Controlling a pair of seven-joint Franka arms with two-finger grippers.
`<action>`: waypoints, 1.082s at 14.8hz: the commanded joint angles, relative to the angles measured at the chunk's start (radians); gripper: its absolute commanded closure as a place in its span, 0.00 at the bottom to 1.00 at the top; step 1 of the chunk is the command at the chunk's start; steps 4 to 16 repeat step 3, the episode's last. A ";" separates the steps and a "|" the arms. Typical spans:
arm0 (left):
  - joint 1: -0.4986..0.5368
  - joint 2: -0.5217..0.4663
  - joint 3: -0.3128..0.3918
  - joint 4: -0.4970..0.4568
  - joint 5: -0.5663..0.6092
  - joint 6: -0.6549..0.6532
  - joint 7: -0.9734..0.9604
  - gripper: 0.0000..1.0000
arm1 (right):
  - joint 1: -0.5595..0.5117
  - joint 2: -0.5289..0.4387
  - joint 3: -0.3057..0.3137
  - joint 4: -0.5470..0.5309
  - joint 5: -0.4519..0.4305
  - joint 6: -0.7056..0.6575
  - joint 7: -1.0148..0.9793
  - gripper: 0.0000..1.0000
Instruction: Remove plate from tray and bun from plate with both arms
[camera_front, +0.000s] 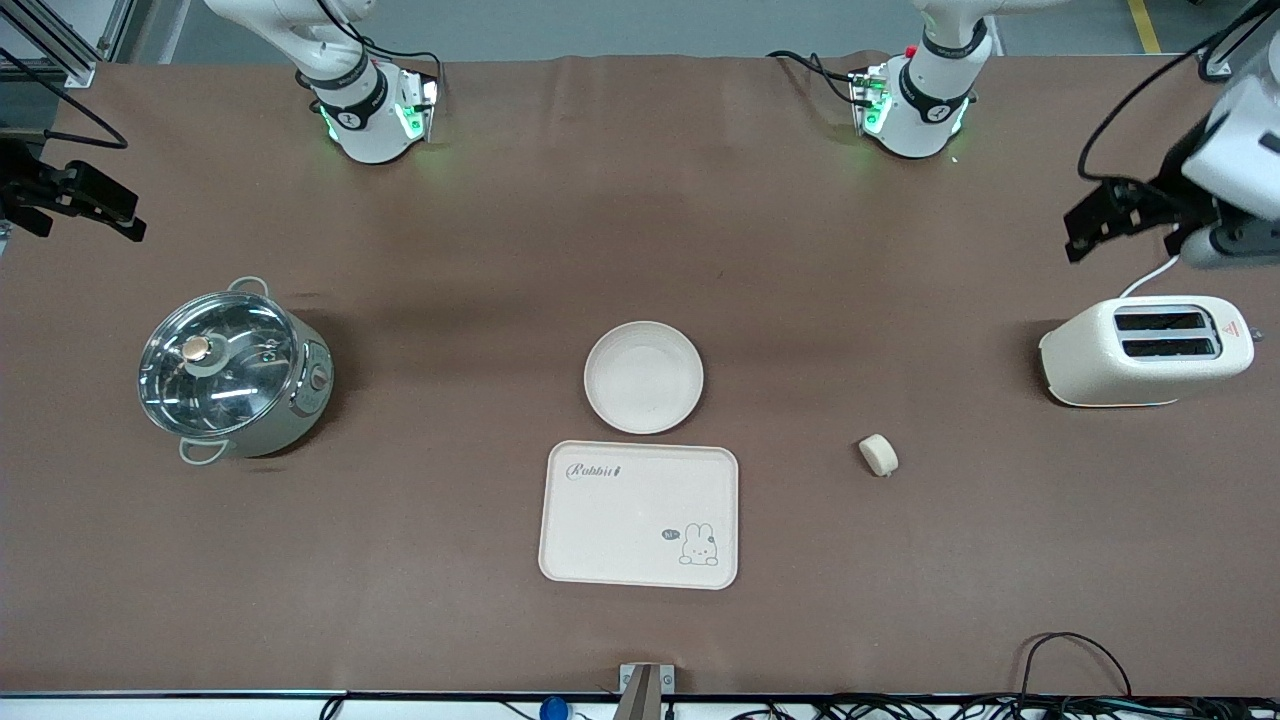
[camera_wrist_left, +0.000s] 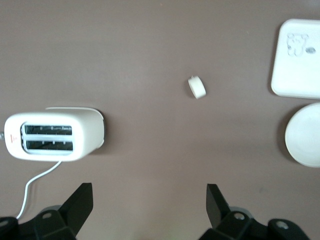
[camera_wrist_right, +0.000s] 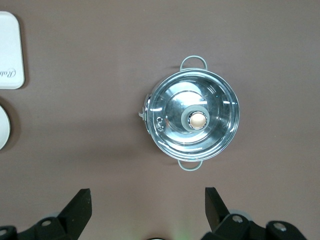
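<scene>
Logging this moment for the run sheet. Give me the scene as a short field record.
plate: round cream-white dish on the brown cloth, off the tray, empty
tray: flat cream rectangular tray with rabbit print, nearer the front camera than the plate, empty
bun: small pale roll on the cloth, toward the left arm's end
left gripper: open, over the cloth near the white toaster
right gripper: open, near the lidded steel pot

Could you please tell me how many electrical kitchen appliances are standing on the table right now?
2. A cream-white two-slot toaster stands toward the left arm's end of the table, and a pale green cooking pot with a glass lid stands toward the right arm's end. None appears hidden.
</scene>
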 joint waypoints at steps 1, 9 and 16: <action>-0.008 -0.086 0.024 -0.071 -0.020 0.001 0.068 0.00 | -0.007 -0.022 -0.010 -0.018 0.007 0.007 -0.085 0.00; -0.010 -0.100 0.024 -0.068 -0.021 -0.026 0.075 0.00 | -0.029 -0.016 -0.009 -0.015 0.008 0.009 -0.116 0.00; -0.010 -0.100 0.024 -0.068 -0.021 -0.026 0.075 0.00 | -0.029 -0.016 -0.009 -0.015 0.008 0.009 -0.116 0.00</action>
